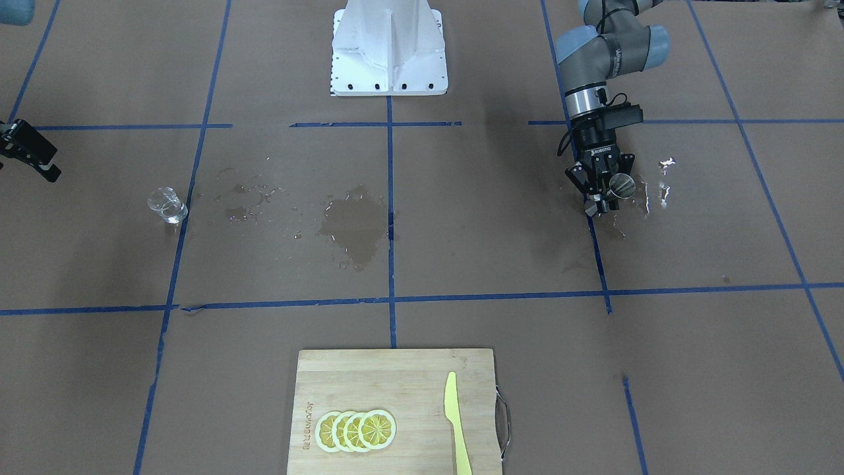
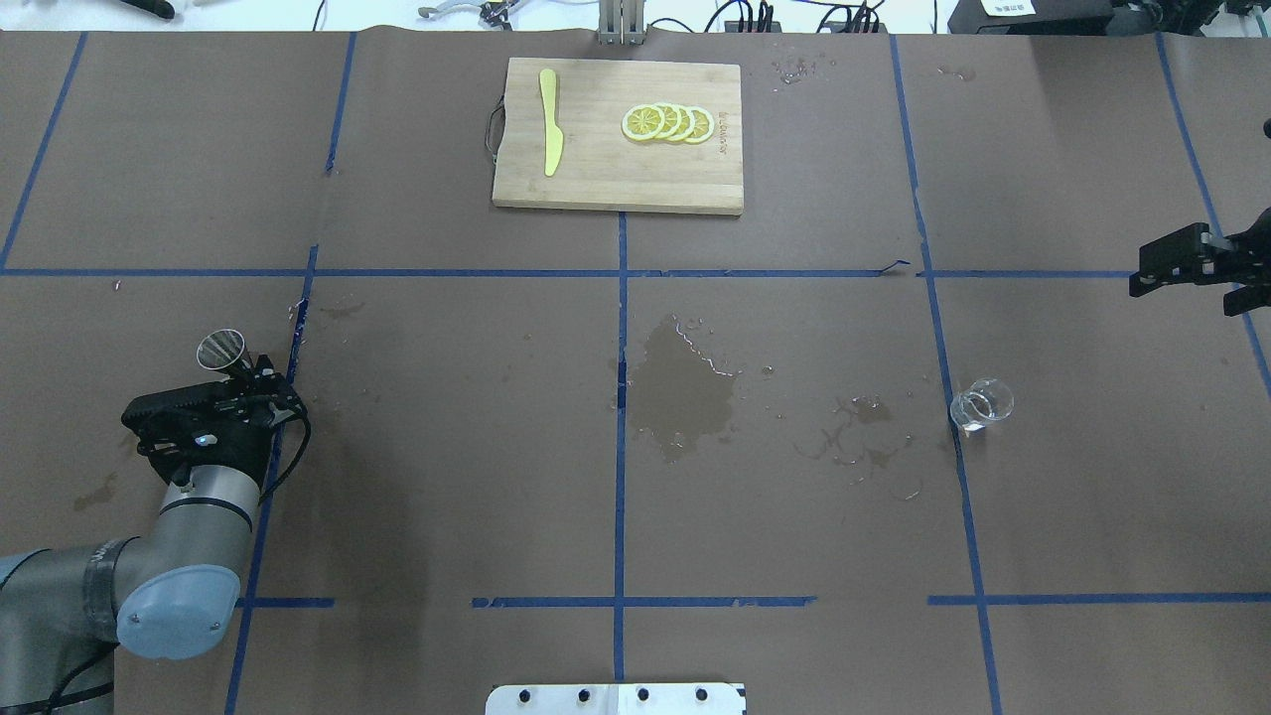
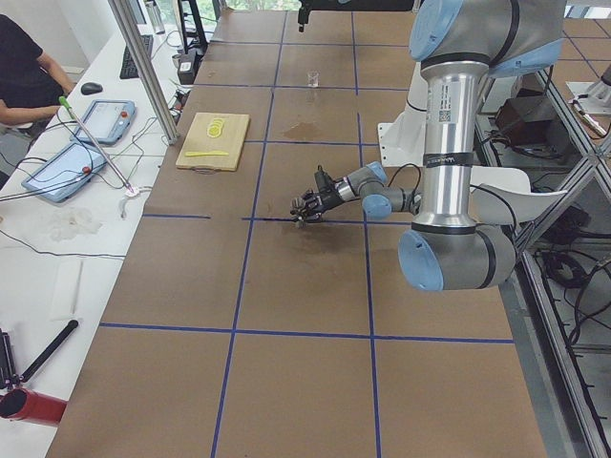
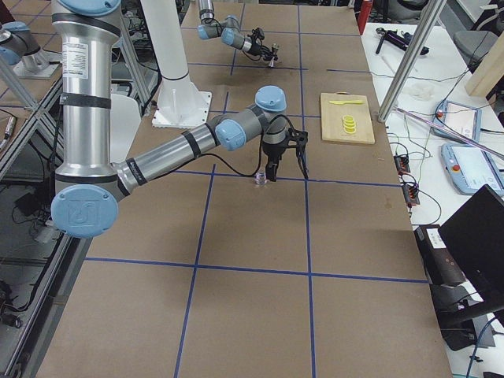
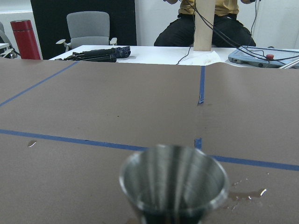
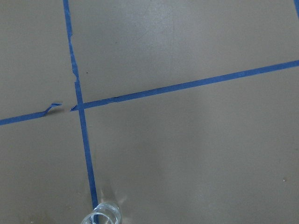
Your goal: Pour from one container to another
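Jigger [image 1: 620,186] in left tool [image 1: 605,198], glass cup [image 1: 167,204] apart

Bright, even overhead light with soft, faint shadows. Wet patches [image 2: 685,387] glint on the bench [image 1: 692,369]. In the left wrist view, the close jigger [image 5: 174,184] is blurred.

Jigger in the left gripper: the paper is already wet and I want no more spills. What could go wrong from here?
1. The jigger is held roughly upright in the left gripper, mouth up; unless it is kept so, whatever is poured in may run out.
2. The glass cup stands ungrasped, with the open right gripper apart from it; a careless approach could knock it over and add to the wet patch.
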### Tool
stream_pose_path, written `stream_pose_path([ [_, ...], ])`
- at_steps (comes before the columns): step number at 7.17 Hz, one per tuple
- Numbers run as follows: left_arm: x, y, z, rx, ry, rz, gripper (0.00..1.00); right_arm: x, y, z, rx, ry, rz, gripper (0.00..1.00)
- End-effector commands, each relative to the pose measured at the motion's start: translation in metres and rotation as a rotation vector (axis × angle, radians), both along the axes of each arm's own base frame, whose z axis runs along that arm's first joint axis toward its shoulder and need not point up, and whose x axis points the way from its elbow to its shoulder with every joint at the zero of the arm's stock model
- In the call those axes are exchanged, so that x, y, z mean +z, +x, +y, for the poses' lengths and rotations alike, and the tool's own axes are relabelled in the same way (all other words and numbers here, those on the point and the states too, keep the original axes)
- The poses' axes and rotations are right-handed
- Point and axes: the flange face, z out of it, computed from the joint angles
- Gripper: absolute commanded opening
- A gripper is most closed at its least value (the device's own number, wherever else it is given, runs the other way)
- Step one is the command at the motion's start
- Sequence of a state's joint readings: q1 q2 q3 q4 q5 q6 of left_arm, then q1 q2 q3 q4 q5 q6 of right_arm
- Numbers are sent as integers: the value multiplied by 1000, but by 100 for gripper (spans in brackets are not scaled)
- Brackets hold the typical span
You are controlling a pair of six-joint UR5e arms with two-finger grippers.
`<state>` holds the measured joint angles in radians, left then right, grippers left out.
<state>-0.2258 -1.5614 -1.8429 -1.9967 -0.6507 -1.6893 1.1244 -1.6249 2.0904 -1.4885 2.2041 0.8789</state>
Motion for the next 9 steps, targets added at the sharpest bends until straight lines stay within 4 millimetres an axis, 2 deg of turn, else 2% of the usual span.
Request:
stream_pose_path([
  [1,-34,-9,2,2,15,66,0,-5,1,2,1,10,-4,100],
  [2,-45,-12,2,9,22,77,0,-12,-9,6,-16,26,-3,100],
  [3,-59,-10,1,25,36,81,0,-28,-39,20,10,49,42,100],
  [5,-116,7,-6,63,91,103,0,-62,-122,73,100,126,118,100],
  [6,-125,8,-7,94,123,71,0,-60,-126,89,108,181,73,100],
  [7,-130,4,-8,110,159,87,0,-37,-115,112,113,250,36,100],
  [8,-133,1,-8,127,187,77,0,-24,-119,128,124,315,60,100],
  [9,-137,-1,-8,149,208,93,0,-25,-131,136,126,363,67,98],
])
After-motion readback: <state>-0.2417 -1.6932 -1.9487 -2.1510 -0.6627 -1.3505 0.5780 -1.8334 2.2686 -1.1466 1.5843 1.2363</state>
